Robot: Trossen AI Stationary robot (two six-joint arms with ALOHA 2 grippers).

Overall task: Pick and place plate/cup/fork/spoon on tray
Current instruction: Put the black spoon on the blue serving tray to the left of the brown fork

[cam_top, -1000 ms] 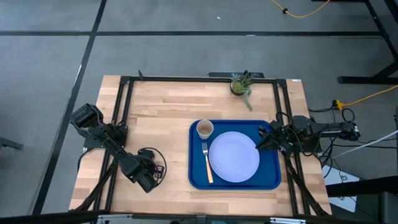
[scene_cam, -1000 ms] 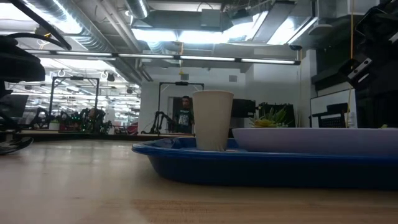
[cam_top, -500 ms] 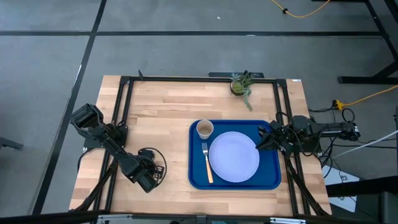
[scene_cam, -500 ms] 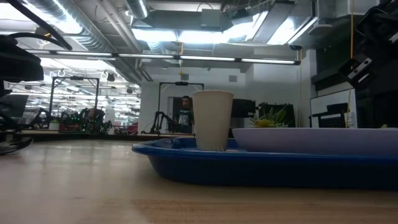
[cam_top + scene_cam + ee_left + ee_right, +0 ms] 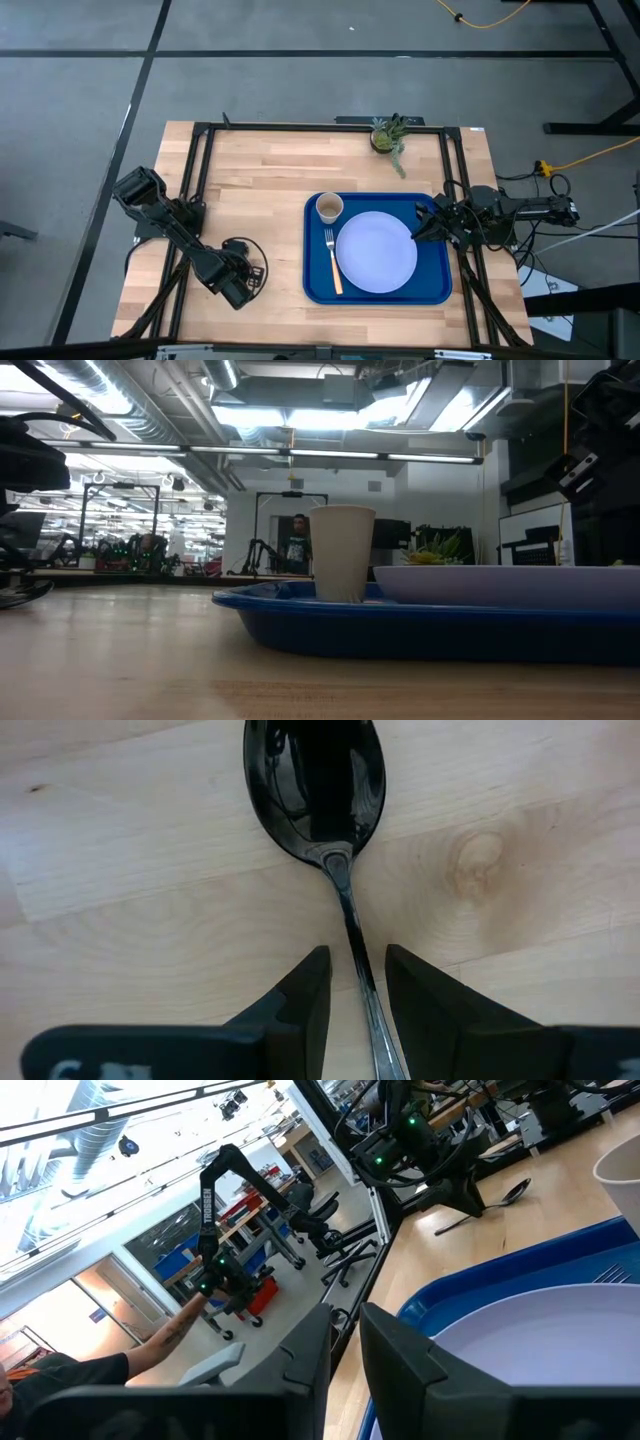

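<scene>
On tray (image 5: pixel 312 285): one plate (image 5: pixel 377 253), cup (image 5: pixel 330 208), fork (image 5: pixel 333 262).

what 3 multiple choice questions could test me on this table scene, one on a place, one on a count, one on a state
1. Where does the fork lie?
A. on the tray, beside the plate
B. on the bare wood by the plant
C. inside the cup

2. How many of the four tableware items are on the tray?
A. one
B. three
C. four

3. How does the left hand stand to the spoon?
A. it has lifted the spoon high above the tray
B. its fingers straddle the handle, spoon flat on the wood
C. it is far from the spoon

Answers:
1. A: the fork lies on the tray next to the plate.
2. B: plate, fork and cup are on it; the spoon is on the table.
3. B: the left hand has a finger on each side of the handle.
</scene>
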